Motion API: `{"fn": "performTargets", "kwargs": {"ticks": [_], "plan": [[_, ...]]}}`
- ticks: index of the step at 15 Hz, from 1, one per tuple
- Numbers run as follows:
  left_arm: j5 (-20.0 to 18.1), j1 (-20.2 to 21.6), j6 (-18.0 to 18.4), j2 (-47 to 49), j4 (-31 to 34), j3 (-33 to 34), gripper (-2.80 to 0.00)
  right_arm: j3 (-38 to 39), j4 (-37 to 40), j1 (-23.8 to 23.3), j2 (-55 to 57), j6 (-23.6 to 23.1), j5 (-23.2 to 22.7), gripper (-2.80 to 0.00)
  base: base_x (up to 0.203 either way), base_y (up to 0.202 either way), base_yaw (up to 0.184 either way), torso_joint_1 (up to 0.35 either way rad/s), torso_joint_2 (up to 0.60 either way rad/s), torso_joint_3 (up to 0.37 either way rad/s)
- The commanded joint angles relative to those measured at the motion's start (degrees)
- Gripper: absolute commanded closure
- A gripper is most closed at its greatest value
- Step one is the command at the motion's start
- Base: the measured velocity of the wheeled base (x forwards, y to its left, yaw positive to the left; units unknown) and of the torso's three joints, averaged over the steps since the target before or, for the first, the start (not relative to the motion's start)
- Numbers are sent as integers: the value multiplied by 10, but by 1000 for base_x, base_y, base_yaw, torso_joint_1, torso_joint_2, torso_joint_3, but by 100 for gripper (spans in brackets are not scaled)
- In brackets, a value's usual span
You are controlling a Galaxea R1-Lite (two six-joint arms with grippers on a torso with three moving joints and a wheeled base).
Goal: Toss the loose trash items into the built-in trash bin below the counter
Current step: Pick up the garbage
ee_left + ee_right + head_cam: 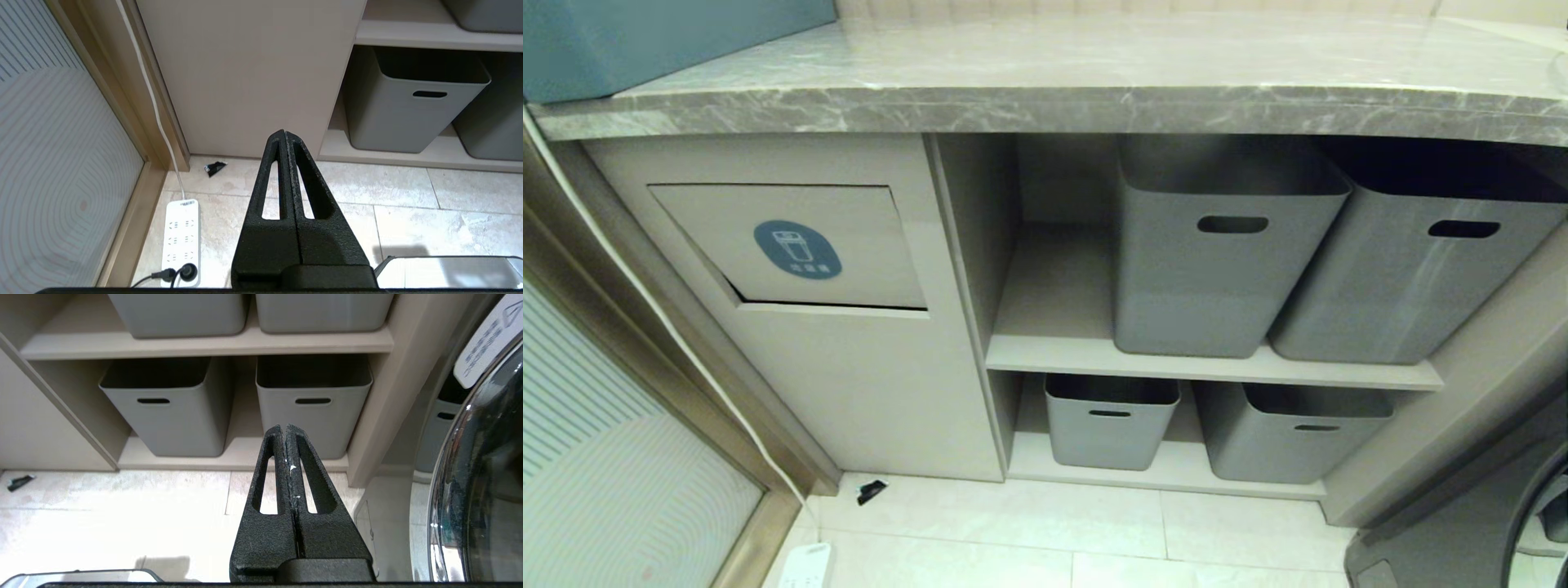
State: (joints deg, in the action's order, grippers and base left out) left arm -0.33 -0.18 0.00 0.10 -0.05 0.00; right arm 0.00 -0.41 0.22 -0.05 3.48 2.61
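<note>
A slim black wrapper (872,491) lies on the tiled floor at the foot of the beige cabinet, also seen as the black wrapper (215,167) and the black wrapper (19,482). Above it is the built-in trash bin (796,249), a flap with a round blue sticker, under the grey marble counter (1045,110). My left gripper (283,134) is shut and empty, held above the floor to the right of the wrapper. My right gripper (284,428) is shut and empty, in front of the lower shelf. Neither arm shows in the head view. No cardboard scrap is in sight.
Grey plastic tubs (1225,245) fill two open shelves right of the bin. A white power strip (182,241) with its cable lies on the floor by a glass door frame (629,343). A washing machine door (478,477) stands at the right. A teal box (670,41) sits on the counter.
</note>
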Motion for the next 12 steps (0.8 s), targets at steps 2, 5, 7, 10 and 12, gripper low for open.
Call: {"fn": "performTargets", "kwargs": {"ticks": [2, 5, 7, 10, 12], "plan": [[0, 0, 0, 1, 0, 2, 0, 1, 0, 0, 0, 0, -1, 0, 0, 0, 0, 4, 1, -200], [0, 0, -1, 1, 0, 2, 0, 1, 0, 0, 0, 0, 0, 0, 0, 0, 0, 1, 4, -199], [0, 0, 1, 1, 0, 2, 0, 1, 0, 0, 0, 0, -1, 0, 0, 0, 0, 4, -2, -196], [0, 0, 1, 1, 0, 2, 0, 1, 0, 0, 0, 0, 0, 0, 0, 0, 0, 4, 2, -197], [0, 0, 1, 1, -1, 1, 0, 1, 0, 0, 0, 0, 0, 0, 0, 0, 0, 7, 3, -192]]}}
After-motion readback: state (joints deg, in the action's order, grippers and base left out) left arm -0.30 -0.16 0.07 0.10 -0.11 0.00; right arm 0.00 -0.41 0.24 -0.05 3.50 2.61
